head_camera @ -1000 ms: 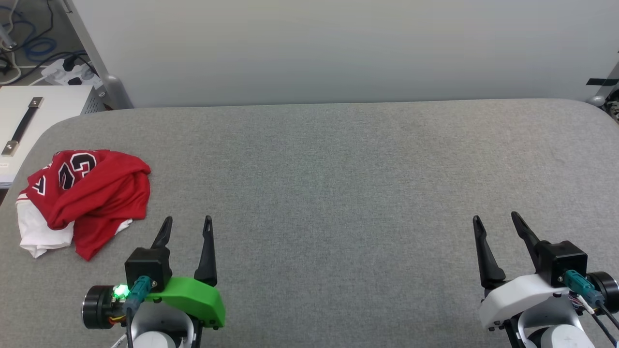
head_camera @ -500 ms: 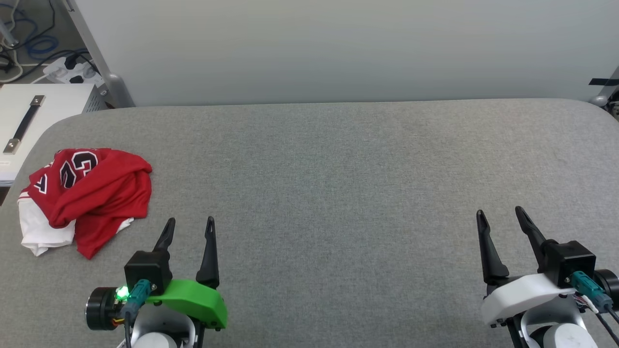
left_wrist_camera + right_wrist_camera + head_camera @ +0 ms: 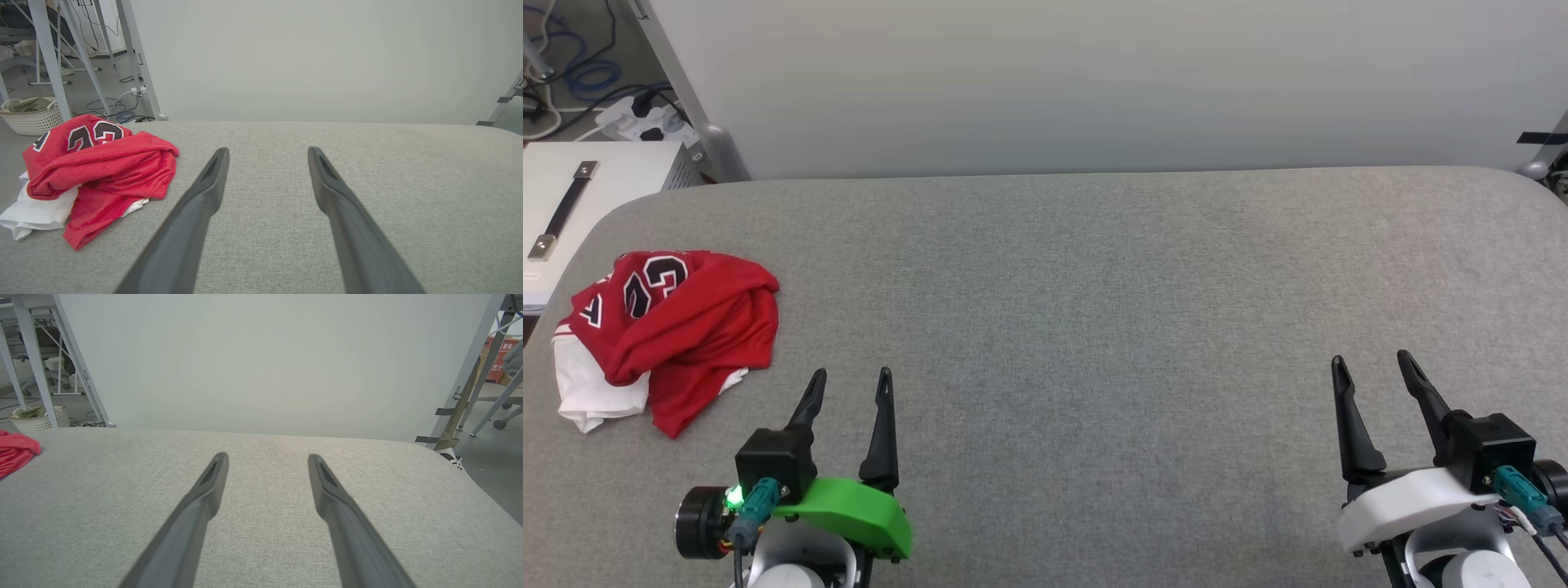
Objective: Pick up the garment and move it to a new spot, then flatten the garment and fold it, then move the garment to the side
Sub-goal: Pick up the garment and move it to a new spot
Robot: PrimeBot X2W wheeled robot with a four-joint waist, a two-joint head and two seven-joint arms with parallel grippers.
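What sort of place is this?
Likely a lab or test workshop: a grey padded table before a plain backdrop, metal frame legs, loose cables and a power strip on the floor.

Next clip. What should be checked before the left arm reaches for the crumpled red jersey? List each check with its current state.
1. The left gripper stands open, empty: ok.
2. The right gripper stands open, empty: ok.
3. The garment lies on the table, touched by neither gripper: ok.
4. Only bare table surface between left gripper and garment: ok.
5. Garment spread flat: not ok, crumpled heap.
6. Hem or collar findable for a grasp: cannot tell.
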